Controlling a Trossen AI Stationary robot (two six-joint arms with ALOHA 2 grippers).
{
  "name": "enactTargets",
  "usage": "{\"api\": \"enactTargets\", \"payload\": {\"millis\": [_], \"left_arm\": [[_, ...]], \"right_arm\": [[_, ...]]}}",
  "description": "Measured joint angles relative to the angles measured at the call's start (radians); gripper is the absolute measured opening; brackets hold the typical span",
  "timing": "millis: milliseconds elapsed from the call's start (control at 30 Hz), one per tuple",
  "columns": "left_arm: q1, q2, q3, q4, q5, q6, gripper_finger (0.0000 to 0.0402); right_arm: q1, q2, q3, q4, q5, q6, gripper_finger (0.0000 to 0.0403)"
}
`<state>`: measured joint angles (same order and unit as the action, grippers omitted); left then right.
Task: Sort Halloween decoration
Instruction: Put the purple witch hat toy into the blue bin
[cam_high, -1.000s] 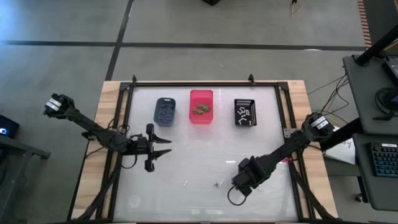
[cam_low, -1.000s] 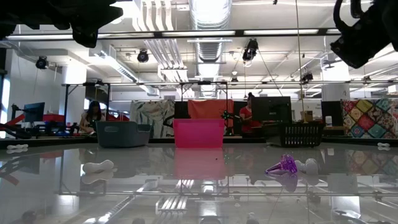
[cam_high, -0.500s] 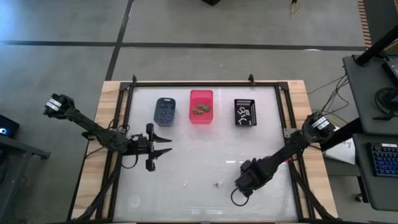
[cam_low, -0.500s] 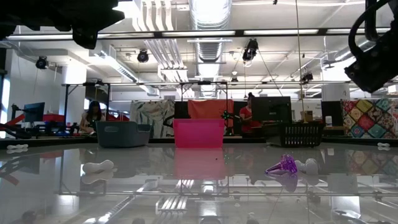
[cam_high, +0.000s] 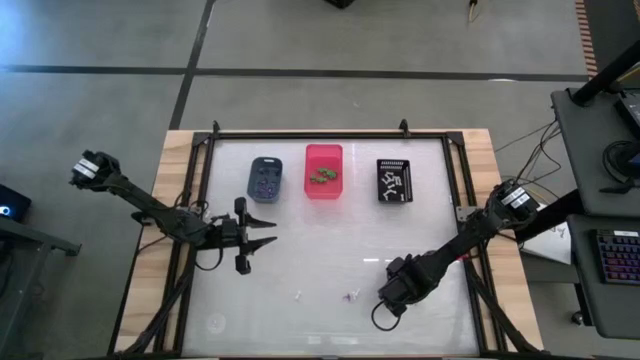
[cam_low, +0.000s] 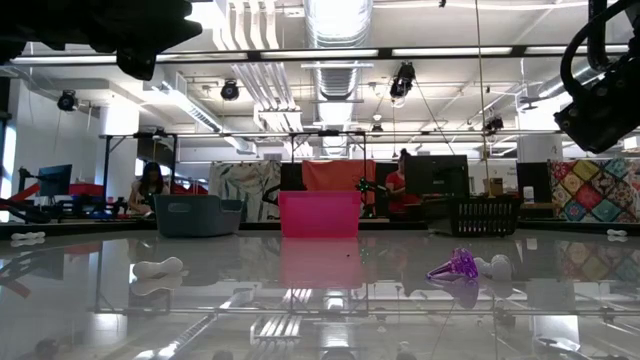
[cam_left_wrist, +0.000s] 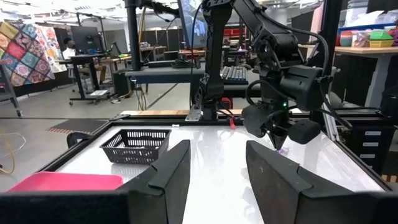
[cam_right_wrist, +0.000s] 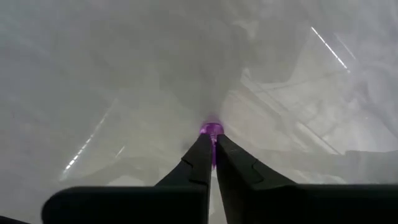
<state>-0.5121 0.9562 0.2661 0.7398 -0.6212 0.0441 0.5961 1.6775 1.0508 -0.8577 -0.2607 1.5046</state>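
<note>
The right end effector (cam_right_wrist: 213, 149) is pinched together with a purple trinket (cam_right_wrist: 211, 129) at its fingertips, hovering over the table (cam_high: 330, 240) near its front. The left end effector (cam_high: 262, 243), fingers apart and empty, hangs well left. No writing is legible; a white trinket (cam_high: 298, 295) lies between them, other trinkets in the bins (cam_high: 323, 171).

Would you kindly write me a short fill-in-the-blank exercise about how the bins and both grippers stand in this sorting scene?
1. Between the blue-grey bin and the black bin stands the ____ bin.
2. The right gripper is shut on a small ____ trinket.
3. The left gripper waits with its fingers ____.
4. A trinket lies on the table beside the ____ gripper.

Missing words: pink; purple; open; right
</note>
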Motion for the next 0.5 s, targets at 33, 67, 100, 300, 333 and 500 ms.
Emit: {"api": "enactTargets", "payload": {"millis": [33, 67, 100, 300, 333, 500], "left_arm": [[0.0, 0.0, 0.0, 0.001, 0.0, 0.0, 0.0139], [0.0, 0.0, 0.0, 0.001, 0.0, 0.0, 0.0139], [0.0, 0.0, 0.0, 0.001, 0.0, 0.0, 0.0139], [0.0, 0.0, 0.0, 0.015, 0.0, 0.0, 0.0139], [0.0, 0.0, 0.001, 0.02, -0.001, 0.0, 0.0139], [0.001, 0.0, 0.001, 0.028, -0.001, 0.002, 0.0139]], "right_arm": [[0.0, 0.0, 0.0, 0.0, 0.0, -0.004, 0.001], [0.0, 0.0, 0.0, -0.001, 0.001, -0.01, 0.001], [0.0, -0.002, 0.002, -0.002, 0.003, -0.018, 0.0009], [-0.032, -0.062, 0.009, -0.005, 0.101, -0.078, 0.0009], [-0.044, -0.079, 0.01, -0.004, 0.14, -0.095, 0.0009], [-0.152, -0.149, 0.021, 0.104, 0.428, -0.335, 0.0009]]}}
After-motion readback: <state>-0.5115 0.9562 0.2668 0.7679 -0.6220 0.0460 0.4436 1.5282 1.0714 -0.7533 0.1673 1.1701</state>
